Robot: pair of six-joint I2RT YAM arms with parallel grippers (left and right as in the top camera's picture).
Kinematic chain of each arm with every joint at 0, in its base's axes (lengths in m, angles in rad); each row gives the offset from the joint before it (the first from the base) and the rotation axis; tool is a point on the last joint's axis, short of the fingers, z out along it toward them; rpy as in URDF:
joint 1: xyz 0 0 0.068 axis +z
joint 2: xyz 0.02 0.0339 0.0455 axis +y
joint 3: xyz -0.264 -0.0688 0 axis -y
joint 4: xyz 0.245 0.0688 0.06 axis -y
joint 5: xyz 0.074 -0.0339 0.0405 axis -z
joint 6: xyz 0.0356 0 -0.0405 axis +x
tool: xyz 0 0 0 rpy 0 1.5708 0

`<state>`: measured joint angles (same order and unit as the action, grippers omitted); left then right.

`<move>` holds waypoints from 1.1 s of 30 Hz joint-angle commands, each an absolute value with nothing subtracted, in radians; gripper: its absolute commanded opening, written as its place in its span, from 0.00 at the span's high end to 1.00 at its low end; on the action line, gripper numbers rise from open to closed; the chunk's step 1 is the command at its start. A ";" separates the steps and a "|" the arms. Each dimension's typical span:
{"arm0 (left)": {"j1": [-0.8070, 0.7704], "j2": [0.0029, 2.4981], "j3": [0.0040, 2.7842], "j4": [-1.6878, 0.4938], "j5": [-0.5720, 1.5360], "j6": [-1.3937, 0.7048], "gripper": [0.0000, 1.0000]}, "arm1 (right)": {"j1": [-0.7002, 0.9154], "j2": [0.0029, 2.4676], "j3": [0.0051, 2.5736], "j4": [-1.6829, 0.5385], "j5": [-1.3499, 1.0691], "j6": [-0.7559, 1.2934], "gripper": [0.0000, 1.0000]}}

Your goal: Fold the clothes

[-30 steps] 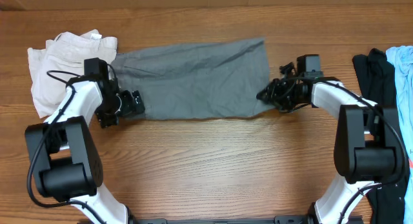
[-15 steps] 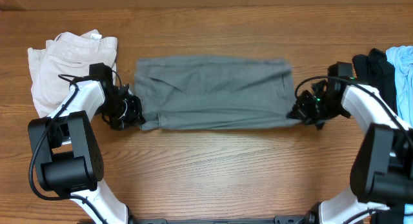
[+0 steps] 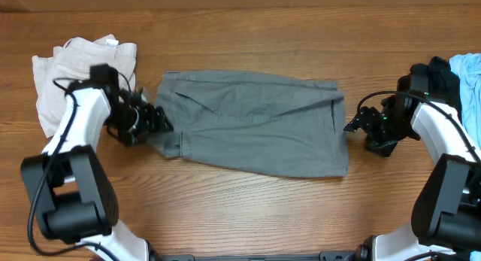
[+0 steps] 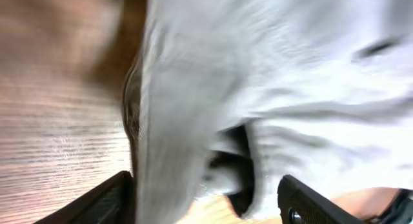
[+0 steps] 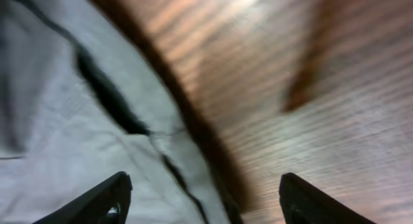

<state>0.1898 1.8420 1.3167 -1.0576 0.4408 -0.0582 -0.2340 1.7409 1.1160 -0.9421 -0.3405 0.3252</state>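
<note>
The grey shorts (image 3: 255, 122), the clothes of the task, lie spread and wrinkled across the middle of the wooden table (image 3: 240, 216). My left gripper (image 3: 158, 122) is at their left end. In the left wrist view my left gripper (image 4: 206, 204) stands open, with blurred grey cloth (image 4: 271, 75) bunched loosely between the wide-apart fingers. My right gripper (image 3: 352, 126) sits just off the right edge of the shorts. The right wrist view shows my right gripper (image 5: 203, 201) open over the cloth's edge (image 5: 58, 140) and bare wood, gripping nothing.
Cream-white shorts (image 3: 64, 77) are heaped at the far left, behind my left arm. A black garment (image 3: 443, 77) and a light blue one (image 3: 467, 73) lie at the right edge, close to my right arm.
The right gripper, shut on the right end of the shorts half a second ago, has opened. The shorts have dropped and now spread wider toward the table's front. The left arm has lifted slightly.
</note>
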 commanded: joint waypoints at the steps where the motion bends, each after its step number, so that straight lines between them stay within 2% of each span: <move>1: 0.188 1.765 1.405 -1.058 0.542 -0.022 0.28 | -0.235 1.655 1.115 -0.899 -0.479 0.242 0.29; 2: 0.184 1.757 1.420 -1.041 0.569 -0.022 0.31 | -0.235 1.641 1.115 -0.877 -0.521 0.222 0.39; 3: 0.177 1.753 1.431 -1.019 0.588 -0.022 0.40 | -0.235 1.629 1.115 -0.855 -0.552 0.216 0.54; 4: 0.165 1.752 1.438 -0.996 0.598 -0.022 0.59 | -0.233 1.624 1.115 -0.836 -0.574 0.217 0.76; 5: 0.147 1.752 1.439 -0.967 0.595 -0.022 0.73 | -0.228 1.623 1.115 -0.818 -0.588 0.231 0.89; 6: 0.128 1.754 1.438 -0.945 0.592 -0.022 0.89 | -0.218 1.627 1.114 -0.810 -0.586 0.258 0.96; 7: 0.107 1.760 1.437 -0.924 0.588 -0.022 0.96 | -0.206 1.633 1.114 -0.808 -0.586 0.266 0.96; 11: -0.001 1.806 1.437 -0.825 0.522 -0.022 0.96 | -0.124 1.679 1.114 -0.756 -0.585 0.268 0.96; 17: -0.125 1.926 1.437 -0.738 0.332 -0.027 0.96 | -0.019 1.798 1.114 -0.572 -0.533 0.405 0.96; 22: -0.130 2.014 1.437 -0.653 0.289 -0.072 0.96 | -0.009 1.886 1.114 -0.390 -0.461 0.540 0.96; 25: -0.126 2.054 1.437 -0.596 0.270 -0.074 0.92 | -0.014 1.938 1.114 -0.325 -0.379 0.581 0.96; 30: -0.099 2.072 1.439 -0.530 0.119 -0.080 0.88 | -0.049 1.971 1.114 -0.323 -0.292 0.570 0.89; 33: -0.062 2.072 1.450 -0.530 0.071 -0.090 0.93 | -0.084 1.969 1.114 -0.358 -0.282 0.541 0.83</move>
<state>-0.1062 2.0632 1.4296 -0.5343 0.1814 -0.0750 -0.0330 1.9625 1.1149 -0.3344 -0.3889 0.5537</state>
